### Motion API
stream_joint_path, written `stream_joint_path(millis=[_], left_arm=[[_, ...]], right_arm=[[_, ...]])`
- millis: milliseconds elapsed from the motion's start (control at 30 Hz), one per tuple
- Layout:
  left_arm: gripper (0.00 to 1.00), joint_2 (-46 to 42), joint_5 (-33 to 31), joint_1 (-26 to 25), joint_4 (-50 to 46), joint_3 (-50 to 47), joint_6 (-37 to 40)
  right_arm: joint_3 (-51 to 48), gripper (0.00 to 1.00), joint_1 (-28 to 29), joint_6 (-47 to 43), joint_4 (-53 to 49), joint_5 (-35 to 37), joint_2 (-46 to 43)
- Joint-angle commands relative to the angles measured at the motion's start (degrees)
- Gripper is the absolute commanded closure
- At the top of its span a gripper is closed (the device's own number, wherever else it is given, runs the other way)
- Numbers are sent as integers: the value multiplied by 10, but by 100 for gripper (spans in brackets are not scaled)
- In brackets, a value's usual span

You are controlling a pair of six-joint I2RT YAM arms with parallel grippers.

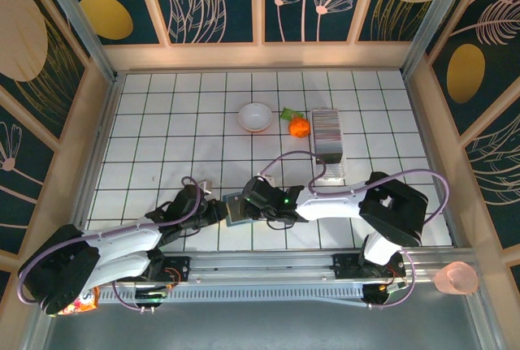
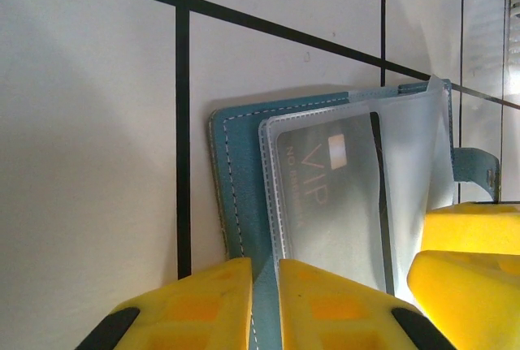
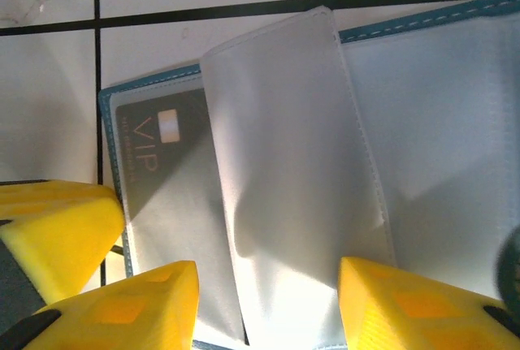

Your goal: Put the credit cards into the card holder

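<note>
We have one card (image 2: 333, 196) in the card holder (image 2: 240, 179); credit cards (image 1: 327, 132) wait. Left end effector (image 2: 264, 273) pinches it; right end effector (image 3: 268, 278) seems spread.

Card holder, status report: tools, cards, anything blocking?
Left tool shut on teal-blue folding card holder edge. Right tool open over clear plastic sleeve. One grey VIP card seated in a sleeve. Nothing blocking.

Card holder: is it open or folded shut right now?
Open. The card holder lies spread flat on the tiles, its clear sleeves fanned out, with a VIP card inside one of them.
</note>
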Motion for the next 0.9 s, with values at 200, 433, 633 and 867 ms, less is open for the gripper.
stream_joint_path(millis=[200,433,633,867], left_arm=[[83,0,11,-2,-1,-15,-7],[83,9,11,-1,7,-15,-8],[84,9,2,-1,11,-24,-13],[84,-26,-30,-1,-23,-23,-16]], right_arm=[[18,53,13,16,45,-11,14],[11,54,18,26,79,-21,19],[3,55,21,41,123,-29,25],[2,55,23,48,145,-32,37]])
